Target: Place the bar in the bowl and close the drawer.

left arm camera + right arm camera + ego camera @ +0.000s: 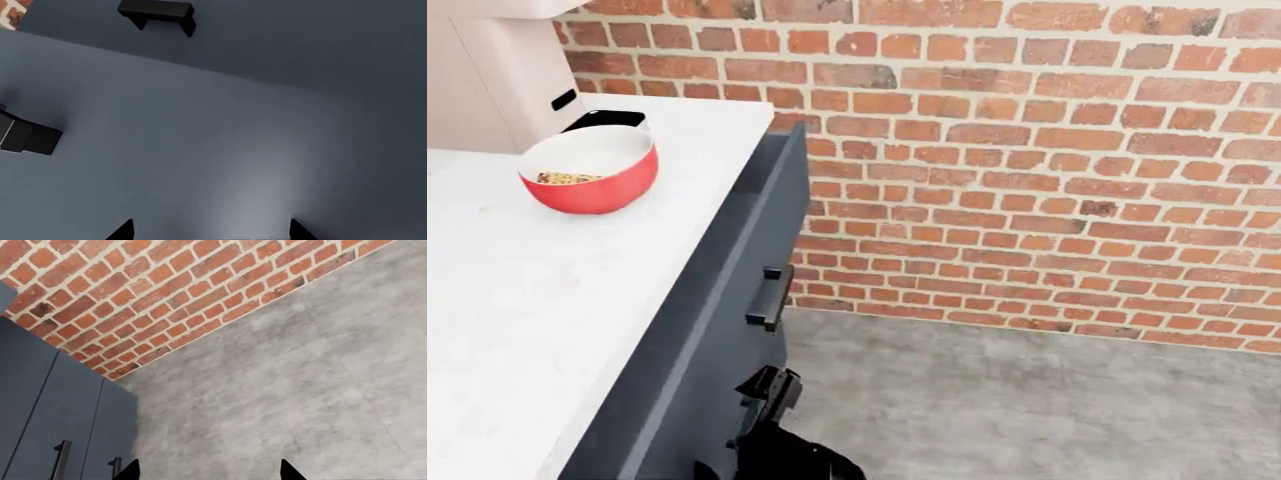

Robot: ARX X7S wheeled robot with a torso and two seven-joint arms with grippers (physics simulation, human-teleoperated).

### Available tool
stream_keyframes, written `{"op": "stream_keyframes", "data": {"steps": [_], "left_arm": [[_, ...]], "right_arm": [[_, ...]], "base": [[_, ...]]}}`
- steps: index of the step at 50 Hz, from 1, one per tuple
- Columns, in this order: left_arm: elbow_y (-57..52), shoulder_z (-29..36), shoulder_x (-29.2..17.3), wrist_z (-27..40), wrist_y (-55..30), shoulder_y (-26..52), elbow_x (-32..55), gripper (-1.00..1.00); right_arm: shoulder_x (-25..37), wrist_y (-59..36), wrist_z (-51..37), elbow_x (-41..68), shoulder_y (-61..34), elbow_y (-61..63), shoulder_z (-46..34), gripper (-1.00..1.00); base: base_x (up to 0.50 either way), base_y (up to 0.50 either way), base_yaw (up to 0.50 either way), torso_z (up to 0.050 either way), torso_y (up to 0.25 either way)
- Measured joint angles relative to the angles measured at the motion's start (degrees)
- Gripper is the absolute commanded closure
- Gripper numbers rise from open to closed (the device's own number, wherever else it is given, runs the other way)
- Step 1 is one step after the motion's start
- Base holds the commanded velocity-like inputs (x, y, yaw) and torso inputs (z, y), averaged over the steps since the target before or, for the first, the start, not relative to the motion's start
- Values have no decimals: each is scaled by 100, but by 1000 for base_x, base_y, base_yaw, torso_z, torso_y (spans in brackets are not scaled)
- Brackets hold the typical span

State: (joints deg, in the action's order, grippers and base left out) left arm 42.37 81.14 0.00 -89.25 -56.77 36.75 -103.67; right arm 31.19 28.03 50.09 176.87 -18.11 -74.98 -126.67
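The bar [566,178] lies inside the red bowl [590,168] on the white worktop [521,300]. Blue-grey drawer partly open, black handle [771,297]. Left gripper [211,229] and right gripper [210,471]: only fingertips in frame, jaws set wide, empty.

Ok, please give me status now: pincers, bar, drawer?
Both pincers open, empty. Bar lies in bowl on counter. Drawer looks partly open; left pincer near it. Nothing in the way.
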Motion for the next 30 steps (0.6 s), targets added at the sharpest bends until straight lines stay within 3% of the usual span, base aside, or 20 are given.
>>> {"op": "stream_keyframes", "data": {"steps": [30], "left_arm": [[1185,1608,0,-8,-390,925,2520,-100]], "right_arm": [[-4,-6,-37,7,6,0,-23,-100]], "base": [[0,0,0,0,0]]}}
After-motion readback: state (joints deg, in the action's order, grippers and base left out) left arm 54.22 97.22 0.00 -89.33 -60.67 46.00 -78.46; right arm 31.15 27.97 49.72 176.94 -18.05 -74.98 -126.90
